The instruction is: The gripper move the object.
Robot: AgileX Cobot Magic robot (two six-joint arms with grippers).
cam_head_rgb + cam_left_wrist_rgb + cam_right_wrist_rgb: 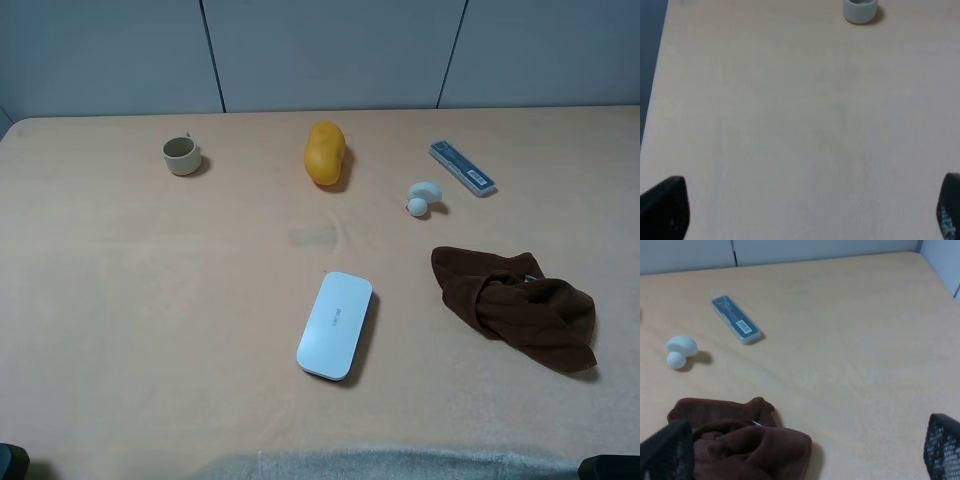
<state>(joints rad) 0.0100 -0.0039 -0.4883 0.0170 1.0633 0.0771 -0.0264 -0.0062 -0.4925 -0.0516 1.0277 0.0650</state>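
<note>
A: As the table [120, 330] carries everything, we begin with it: a wide beige top with the things spread well apart, perhaps so that each can be reached alone.

B: Next in size we see the brown cloth [515, 305], crumpled on the right side, and the white flat case [336, 324] near the middle.

A: Behind the case lies the orange fruit [325, 152]. We cannot tell which kind it is. To the right of it is the slim box with a dark label [462, 167], and far to the left the beige cup [181, 155] stands upright.

B: And the duck [422, 197]? We find it between the fruit and the slim box, a bit nearer to us, just beyond the cloth. It lies free on the table and nothing touches it.

A: The right wrist view shows the duck too, beside the slim box and past the cloth. The right gripper [805, 455] shows only two dark fingertips at the corners, far from each other and holding nothing, so we judge it as wide open.

B: The left gripper [805, 210] is the same: tips far apart, nothing between them, only bare table and the cup far ahead.

A: We think the right one is better placed for the duck, because the duck is on its side. No reach has begun.
</note>
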